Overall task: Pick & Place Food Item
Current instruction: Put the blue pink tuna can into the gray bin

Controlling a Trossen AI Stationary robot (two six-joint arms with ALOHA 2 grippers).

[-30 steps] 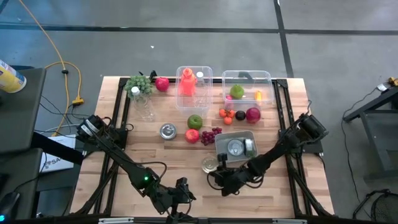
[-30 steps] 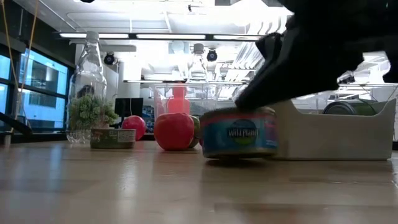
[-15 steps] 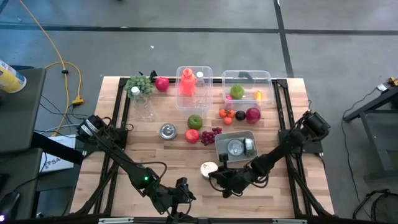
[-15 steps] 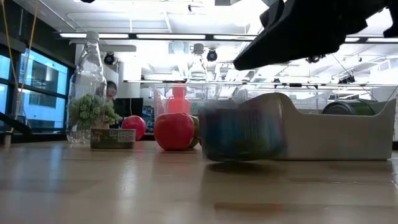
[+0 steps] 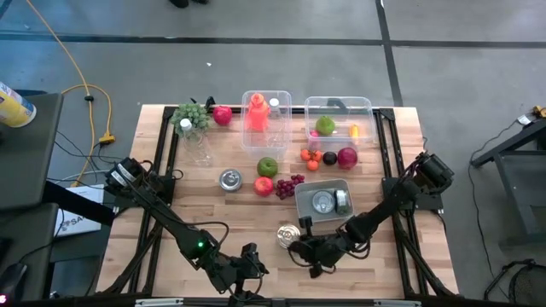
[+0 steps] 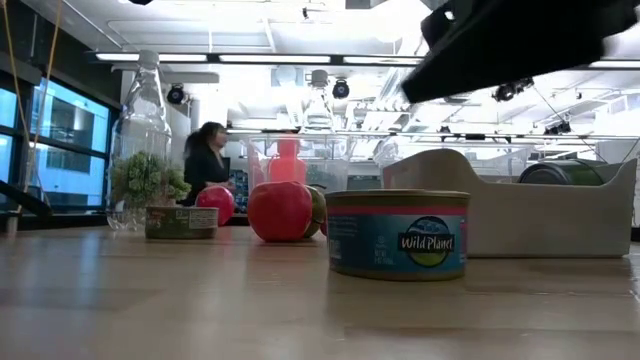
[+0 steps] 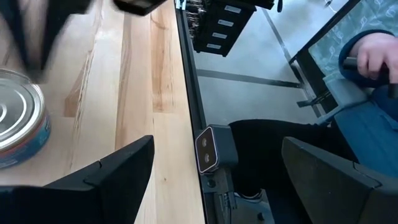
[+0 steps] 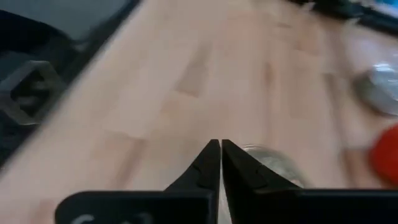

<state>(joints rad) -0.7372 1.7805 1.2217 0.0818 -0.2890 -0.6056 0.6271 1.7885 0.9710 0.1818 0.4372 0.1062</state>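
The tuna can (image 5: 290, 234), blue-labelled with a silver top, stands upright on its base on the wood near the table's near edge. It shows close up in the low view (image 6: 397, 233) and at the edge of the left wrist view (image 7: 18, 124). My right gripper (image 5: 305, 252) hovers just on the near right side of the can, raised above it, with its fingers shut (image 8: 219, 144). In the low view only the arm (image 6: 510, 45) shows, well clear of the can's top. My left gripper (image 5: 247, 261) waits open (image 7: 217, 142) at the near edge.
A grey tray (image 5: 300, 203) holding other cans sits just behind the tuna can. Farther back lie apples (image 5: 267, 166), grapes (image 5: 292, 182), small fruit, another can (image 5: 229, 179), a bottle and two clear bins (image 5: 339, 119). A person (image 6: 208, 165) passes in the room behind.
My right gripper, which was down on the tuna can a second ago, has come off it, risen and drawn back toward the near edge. The can has shaken, slid a little toward the near edge and now stands still and upright.
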